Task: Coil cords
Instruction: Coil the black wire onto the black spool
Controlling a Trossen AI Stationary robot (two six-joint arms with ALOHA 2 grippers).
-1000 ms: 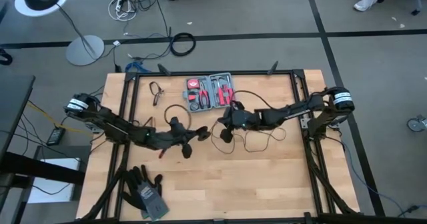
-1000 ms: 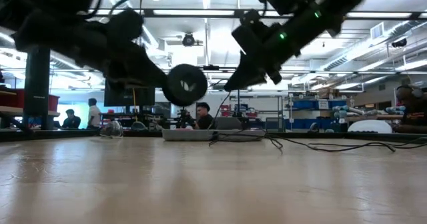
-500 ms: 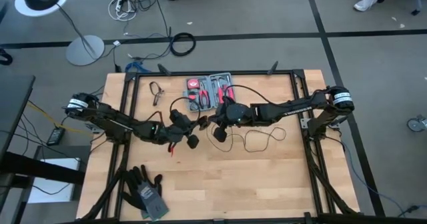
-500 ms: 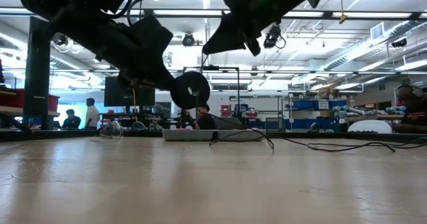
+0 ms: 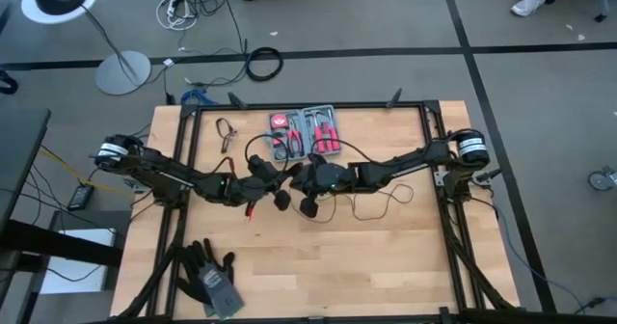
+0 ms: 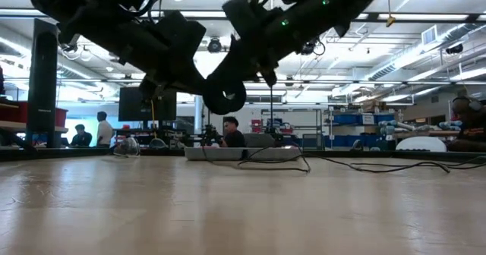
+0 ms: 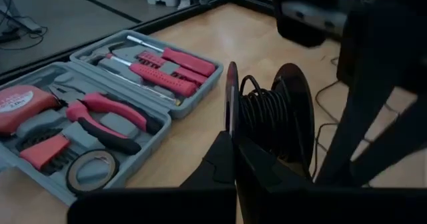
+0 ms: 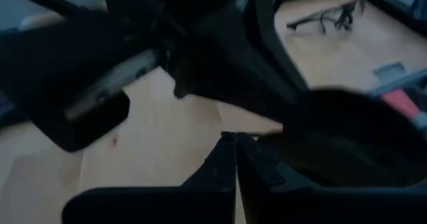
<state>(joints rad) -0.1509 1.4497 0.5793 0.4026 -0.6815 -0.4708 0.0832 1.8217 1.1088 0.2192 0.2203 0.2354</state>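
— What sits along the far edge of the table point(image 5: 318, 266)?
— An open grey tool kit point(image 5: 304, 131) with red-handled tools, and safety glasses point(image 5: 228, 133) beside it toward the far left corner.
— And the near side?
— Grey gloves point(image 5: 210, 276) by the near left corner.

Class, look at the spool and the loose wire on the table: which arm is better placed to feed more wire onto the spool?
Probably the right. The left gripper holds the spool, while the right gripper sits nearer the loose wire.
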